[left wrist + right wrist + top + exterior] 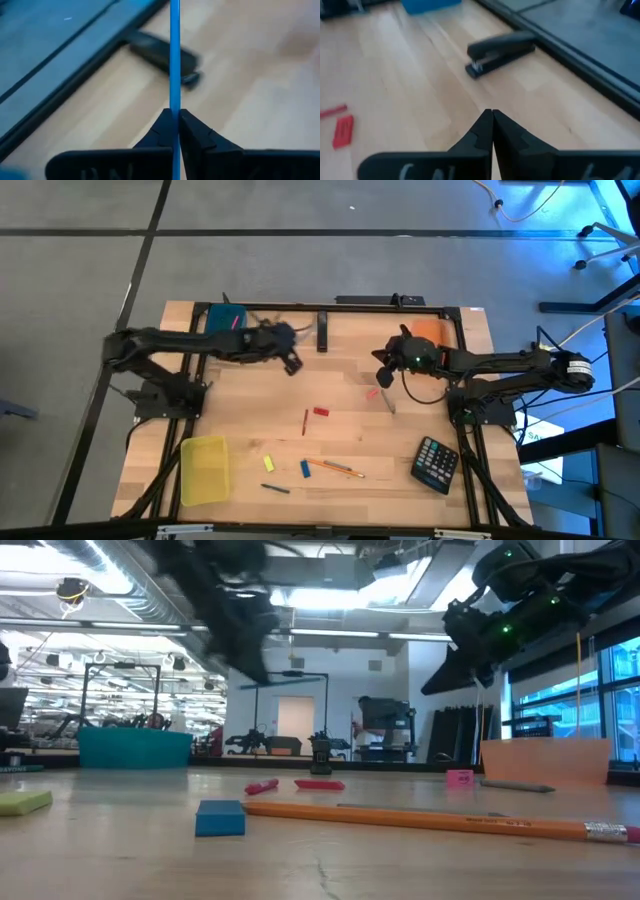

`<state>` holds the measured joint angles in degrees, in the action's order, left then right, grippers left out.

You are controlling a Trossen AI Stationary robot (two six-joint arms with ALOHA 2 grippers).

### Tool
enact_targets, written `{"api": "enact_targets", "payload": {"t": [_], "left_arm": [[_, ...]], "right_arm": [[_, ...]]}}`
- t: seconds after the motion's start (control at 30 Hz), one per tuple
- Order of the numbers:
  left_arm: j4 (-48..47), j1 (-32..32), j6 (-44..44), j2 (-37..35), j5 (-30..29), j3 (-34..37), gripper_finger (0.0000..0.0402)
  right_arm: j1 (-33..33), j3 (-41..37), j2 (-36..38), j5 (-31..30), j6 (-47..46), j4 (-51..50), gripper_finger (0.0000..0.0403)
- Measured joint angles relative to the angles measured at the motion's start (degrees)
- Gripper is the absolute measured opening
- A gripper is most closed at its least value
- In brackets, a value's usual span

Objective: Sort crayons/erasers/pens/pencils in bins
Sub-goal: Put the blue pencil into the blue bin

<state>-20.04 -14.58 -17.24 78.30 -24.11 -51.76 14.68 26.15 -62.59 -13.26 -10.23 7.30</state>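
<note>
My left gripper [291,365] is above the table's far middle, right of the teal-blue bin [225,318], and is shut on a thin blue stick [174,50]. My right gripper [384,372] is shut and empty, above the table just left of the orange bin [430,330]. The translucent yellow bin [203,470] stands at the near left. A red eraser [321,411] and a yellow eraser [268,464] lie flat on the table, with a blue block [305,469], an orange pencil [335,468] and a red stick [305,422]. My left gripper pinches the thin blue stick between its two fingertips [174,104]. The stick runs straight out past the tips and also back through the gap between the fingers. It is lifted clear of the table.
A black stapler [322,332] lies at the far middle, between the two grippers. A black calculator [437,463] lies at the near right. A pink block [372,392] and a grey pen [388,402] lie below my right gripper. A dark stick [276,488] lies near the front edge.
</note>
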Motion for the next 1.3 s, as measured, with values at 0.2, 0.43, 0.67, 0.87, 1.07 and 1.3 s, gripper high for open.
{"api": "enact_targets", "payload": {"t": [0.2,0.43,0.67,0.87,1.07,1.3], "left_arm": [[-1.45,-3.15,-7.13,-14.34,-5.61,10.34,0.0006],[-6.27,-5.13,-12.63,-21.55,-8.99,18.53,0.0006],[-21.12,-7.44,-23.06,-23.13,-16.04,18.81,0.0007],[-21.76,-11.22,-24.42,-22.51,-22.95,18.81,0.0007],[-21.47,-16.6,-24.33,-20.97,-21.46,18.81,0.0011],[-20.5,-20.1,-22.71,-19.34,-17.7,18.81,0.0057]], "right_arm": [[0.02,-0.39,-2.62,-0.12,-0.24,7.52,0.0013],[0.02,-0.39,-6.91,-1.52,0.06,9.92,0.0013],[0.28,-0.37,-10.92,-2.12,-0.01,15.39,0.0013],[3.09,0.1,-15.0,-2.21,3.27,31.76,0.0013],[7.77,8.17,-18.32,5.93,8.43,33.79,0.0015],[10.23,23.28,-23.91,11.84,15.2,20.17,0.0061]]}}
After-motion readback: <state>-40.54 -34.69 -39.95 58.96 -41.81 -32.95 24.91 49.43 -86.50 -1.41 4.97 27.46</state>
